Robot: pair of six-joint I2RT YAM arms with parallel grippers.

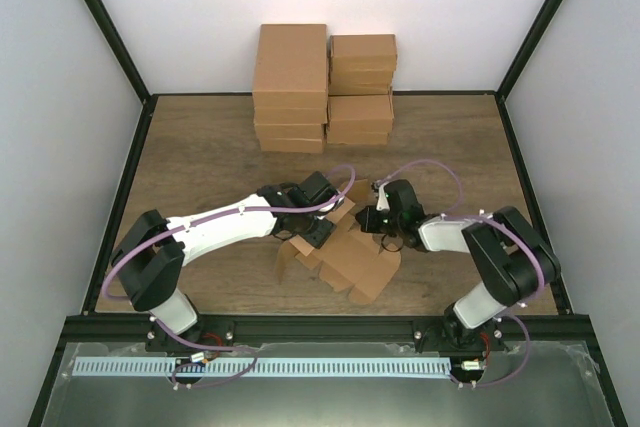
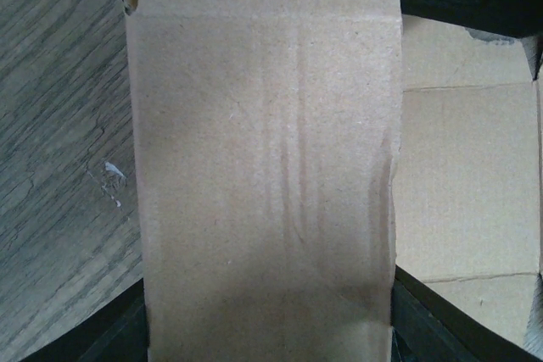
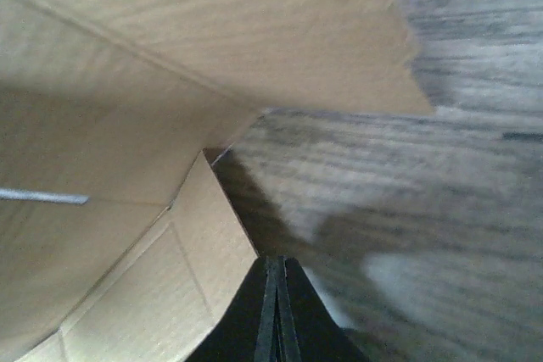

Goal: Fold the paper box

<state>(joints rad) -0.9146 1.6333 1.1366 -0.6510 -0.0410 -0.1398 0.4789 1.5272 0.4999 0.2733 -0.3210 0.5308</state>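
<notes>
Nearest, on the grey metal ledge: a long white slotted plastic strip (image 1: 260, 367). Just behind it, bolted side by side, the bases of the white-and-black left arm (image 1: 215, 227) and right arm (image 1: 500, 247), both reaching inward, purple cables looping along them.

Between the two wrists, on the brown wood-grain table (image 1: 200, 157), toward its near middle: the paper box (image 1: 352, 257), plain tan thin cardboard, partly folded, flaps splaying toward the near side and the left.

On its left side, the left gripper (image 1: 318, 232): black fingers (image 2: 119, 336) apart, set against the two side edges of one tall cardboard panel (image 2: 267, 175) filling the gap between them, clamped across its width. Slight crumpling along the panel's right edge; more creased cardboard lying flat beyond it.

At the box's far right, the right gripper (image 3: 276, 264): fingers pressed flat together, gripping nothing, tips just beside a low flap and under an overhanging one, wood grain to their right.

Farther back, well apart from the box, against the white rear wall: larger brown cardboard cartons piled in a left stack (image 1: 290, 87) and a right stack (image 1: 362, 87), side by side.
</notes>
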